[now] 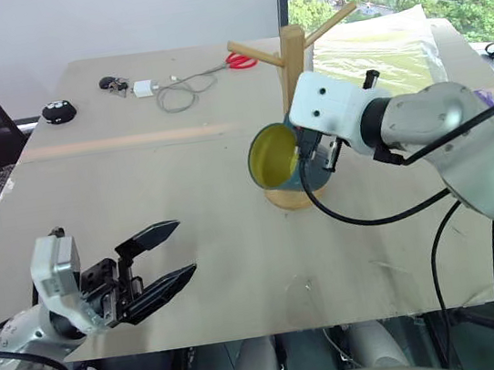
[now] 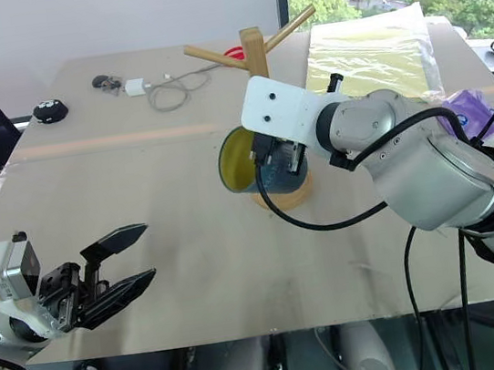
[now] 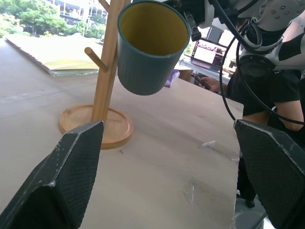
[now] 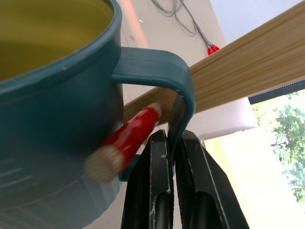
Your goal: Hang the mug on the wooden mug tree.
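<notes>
Mug (image 1: 276, 156): teal outside, yellow inside, tipped on its side with the mouth facing the robot's left, raised off the table and pressed close to the post of the mug tree (image 1: 293, 61).
Handle (image 4: 159, 71): looped around a red-tipped peg (image 4: 125, 144), which pokes through the opening.
Right gripper (image 4: 176, 155): black fingers pinched on the lower part of the handle, only a thin gap showing; grasping the mug.
Left gripper (image 1: 167, 256): fingers spread, nothing between them, low over the near edge of the table (image 1: 135, 173), well apart from the tree.
Done: mug lifted and threaded onto a peg.
Left: likely letting go, backing the right gripper away, confirming the mug hangs by itself.
Risk: mug slipping off if the peg sits too shallow in the handle.
</notes>
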Robot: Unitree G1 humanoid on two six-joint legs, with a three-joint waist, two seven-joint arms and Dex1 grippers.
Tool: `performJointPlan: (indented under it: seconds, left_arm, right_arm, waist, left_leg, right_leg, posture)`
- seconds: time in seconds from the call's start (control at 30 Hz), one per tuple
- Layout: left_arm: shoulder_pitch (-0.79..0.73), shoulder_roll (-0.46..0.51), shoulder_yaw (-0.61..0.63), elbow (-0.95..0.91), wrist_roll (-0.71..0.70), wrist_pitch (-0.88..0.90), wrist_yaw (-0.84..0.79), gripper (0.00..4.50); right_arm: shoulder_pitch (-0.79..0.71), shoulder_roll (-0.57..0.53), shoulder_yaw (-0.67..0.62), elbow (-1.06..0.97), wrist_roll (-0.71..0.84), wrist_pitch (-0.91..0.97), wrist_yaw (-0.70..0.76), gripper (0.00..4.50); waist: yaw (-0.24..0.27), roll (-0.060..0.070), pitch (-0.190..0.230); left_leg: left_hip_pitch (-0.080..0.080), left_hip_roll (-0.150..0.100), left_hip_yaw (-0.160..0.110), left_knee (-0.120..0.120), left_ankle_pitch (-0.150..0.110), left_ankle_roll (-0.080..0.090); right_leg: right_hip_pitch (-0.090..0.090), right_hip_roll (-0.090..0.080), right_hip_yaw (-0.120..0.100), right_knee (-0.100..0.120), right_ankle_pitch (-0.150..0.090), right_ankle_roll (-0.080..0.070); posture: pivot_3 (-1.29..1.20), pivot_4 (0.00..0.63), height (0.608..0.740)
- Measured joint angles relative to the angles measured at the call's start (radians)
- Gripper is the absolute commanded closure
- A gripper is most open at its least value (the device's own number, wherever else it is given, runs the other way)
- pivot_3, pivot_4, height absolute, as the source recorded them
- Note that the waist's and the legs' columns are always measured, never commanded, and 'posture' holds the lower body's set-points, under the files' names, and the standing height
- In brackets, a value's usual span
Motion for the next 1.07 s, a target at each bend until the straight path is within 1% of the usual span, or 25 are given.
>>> performJointPlan:
  seconds: [0.03,0.07,0.1,0.13,0.17,0.27,0.3,0.37,0.4,0.47,0.53,0.6,0.63,0.67,0.7,0.73,0.83,0.93,1.07]
  left_arm:
    - [0.004,-0.001,0.003,0.004,0.0,-0.001,-0.001,0.0]
    - [0.015,-0.004,0.012,0.013,0.001,-0.002,-0.003,0.0]
    - [0.014,-0.004,0.014,0.013,0.001,-0.003,-0.003,0.0]
    - [0.015,-0.004,0.017,0.013,0.001,-0.004,-0.007,0.0]
    - [0.015,-0.004,0.017,0.013,0.001,-0.005,-0.013,0.0]
    - [0.02,-0.004,0.02,0.018,0.001,-0.007,-0.017,0.0]
    - [0.019,-0.003,0.02,0.022,0.001,-0.007,-0.017,0.0]
    - [0.005,-0.001,0.017,0.029,0.002,-0.005,-0.017,0.0]
    - [0.004,0.0,0.017,0.032,0.003,-0.005,-0.015,0.0]
    - [-0.012,0.002,0.009,0.034,0.023,-0.004,-0.006,0.0]
    - [-0.028,0.008,-0.016,0.04,0.053,-0.002,0.014,0.0]
    - [-0.032,0.012,-0.031,0.052,0.083,0.002,0.038,0.0]
    - [-0.035,0.019,-0.042,0.055,0.106,0.001,0.052,0.0]
    - [-0.03,0.022,-0.044,0.058,0.12,0.001,0.056,0.0]
    - [-0.034,0.028,-0.054,0.061,0.137,0.001,0.063,0.0]
    - [-0.033,0.03,-0.06,0.067,0.153,0.001,0.072,0.0]
    - [-0.031,0.043,-0.064,0.08,0.207,-0.002,0.098,0.0]
    - [-0.017,0.064,-0.065,0.087,0.24,0.003,0.12,0.0]
    - [-0.006,0.075,-0.073,0.084,0.267,0.015,0.144,0.0]
  right_arm:
    - [0.013,0.002,-0.002,0.001,0.0,-0.001,-0.005,2.91]
    - [0.024,0.03,-0.008,0.031,-0.003,-0.012,-0.027,2.32]
    - [0.024,0.047,-0.01,0.05,-0.006,-0.021,-0.038,2.06]
    - [0.023,0.068,-0.026,0.068,-0.002,-0.03,-0.044,2.06]
    - [0.03,0.075,-0.073,0.068,0.014,-0.04,-0.036,2.06]
    - [0.092,0.068,-0.259,0.021,0.078,-0.038,0.025,2.06]
    - [0.131,0.063,-0.324,-0.004,0.106,-0.043,0.053,2.06]
    - [0.254,0.023,-0.452,-0.053,0.163,-0.09,0.112,2.06]
    - [0.294,0.025,-0.497,-0.059,0.179,-0.103,0.126,2.06]
    - [0.387,0.06,-0.644,-0.061,0.233,-0.137,0.168,2.06]
    - [0.515,0.053,-0.802,-0.057,0.304,-0.191,0.24,2.06]
    - [0.641,0.029,-0.898,-0.044,0.339,-0.242,0.295,1.51]
    - [0.731,0.01,-0.944,-0.037,0.355,-0.287,0.334,1.08]
    - [0.792,-0.001,-0.967,-0.028,0.364,-0.313,0.358,0.75]
    - [0.867,0.0,-1.003,-0.023,0.373,-0.358,0.379,0.3]
    - [0.964,0.004,-1.034,-0.011,0.374,-0.41,0.401,0.07]
    - [1.146,0.026,-1.092,0.013,0.369,-0.529,0.432,0.07]
    - [1.283,0.029,-1.113,0.039,0.36,-0.638,0.46,0.07]
    - [1.411,0.052,-1.122,0.08,0.35,-0.763,0.477,0.07]
  waist:
    - [-0.001,0.0,0.0]
    - [-0.007,0.0,0.0]
    - [-0.011,0.001,0.001]
    - [-0.015,0.0,0.0]
    - [-0.017,0.001,0.001]
    - [-0.01,-0.001,0.0]
    - [-0.006,-0.001,0.0]
    - [0.003,-0.001,0.0]
    - [0.003,-0.001,0.0]
    - [0.003,-0.001,0.0]
    - [0.007,-0.001,0.0]
    - [0.007,-0.001,0.0]
    - [0.009,-0.001,0.0]
    - [0.008,-0.001,0.0]
    - [0.008,-0.001,0.0]
    - [0.005,-0.001,0.0]
    - [0.004,-0.001,0.0]
    - [0.003,-0.001,0.0]
    - [0.006,-0.002,0.0]
  left_leg:
    - [0.0,0.0,0.0,0.0,0.0,0.0]
    - [0.0,0.0,0.002,0.0,0.0,0.0]
    - [0.0,0.0,0.002,0.0,0.0,0.0]
    - [0.0,0.0,0.002,0.0,0.0,0.0]
    - [0.0,0.0,0.001,0.0,0.0,0.0]
    - [0.0,0.0,0.0,0.0,0.0,0.0]
    - [-0.001,0.0,0.0,0.0,0.0,0.001]
    - [-0.001,0.0,0.0,-0.001,-0.002,0.004]
    - [-0.001,0.0,0.0,0.0,-0.002,0.004]
    - [-0.001,0.0,0.0,0.0,-0.002,0.004]
    - [0.0,-0.001,0.0,0.0,-0.003,0.005]
    - [0.0,-0.001,0.0,0.0,-0.003,0.005]
    - [0.001,-0.001,0.0,-0.001,-0.003,0.005]
    - [0.001,-0.001,0.0,-0.001,-0.003,0.005]
    - [0.001,-0.001,0.0,-0.001,-0.003,0.005]
    - [0.002,0.0,0.0,-0.001,-0.003,0.005]
    - [0.004,0.0,0.0,-0.001,-0.003,0.005]
    - [0.005,0.001,0.001,0.0,-0.003,0.005]
    - [0.006,0.001,0.001,0.001,-0.003,0.005]
  right_leg:
    - [0.0,0.0,0.0,0.0,0.0,0.0]
    - [-0.001,0.0,0.002,0.0,0.0,0.0]
    - [-0.001,0.0,0.003,0.0,0.0,0.0]
    - [-0.001,0.001,0.002,0.001,0.0,0.0]
    - [-0.001,0.001,0.002,0.001,0.0,0.0]
    - [0.0,0.001,0.0,0.0,0.0,0.0]
    - [0.0,0.001,0.0,0.0,0.0,0.0]
    - [0.0,0.001,0.0,-0.001,0.0,0.001]
    - [0.0,0.001,0.0,-0.001,0.0,0.001]
    - [0.001,0.003,0.0,-0.001,0.0,0.001]
    - [0.002,0.004,0.0,-0.001,0.0,0.001]
    - [0.003,0.005,0.0,-0.001,0.0,0.001]
    - [0.003,0.005,0.0,-0.001,0.0,0.001]
    - [0.003,0.005,0.0,-0.001,0.0,0.001]
    - [0.003,0.005,0.001,-0.001,0.0,0.001]
    - [0.003,0.006,0.002,-0.001,0.0,0.001]
    - [0.004,0.007,0.002,0.0,0.0,0.001]
    - [0.004,0.007,0.003,0.0,-0.002,0.004]
    - [0.006,0.003,0.003,0.0,-0.002,0.004]
  posture:
    - [0.0,0.15,0.74]
    - [0.0,0.15,0.74]
    - [0.0,0.15,0.74]
    - [0.0,0.15,0.74]
    - [0.0,0.15,0.74]
    - [0.0,0.15,0.74]
    - [0.0,0.15,0.74]
    - [0.0,0.15,0.74]
    - [0.0,0.15,0.74]
    - [0.0,0.15,0.74]
    - [0.0,0.15,0.74]
    - [0.0,0.15,0.74]
    - [0.0,0.15,0.74]
    - [0.0,0.15,0.74]
    - [0.0,0.15,0.74]
    - [0.0,0.15,0.74]
    - [0.0,0.15,0.74]
    - [0.0,0.15,0.74]
    - [0.0,0.15,0.74]
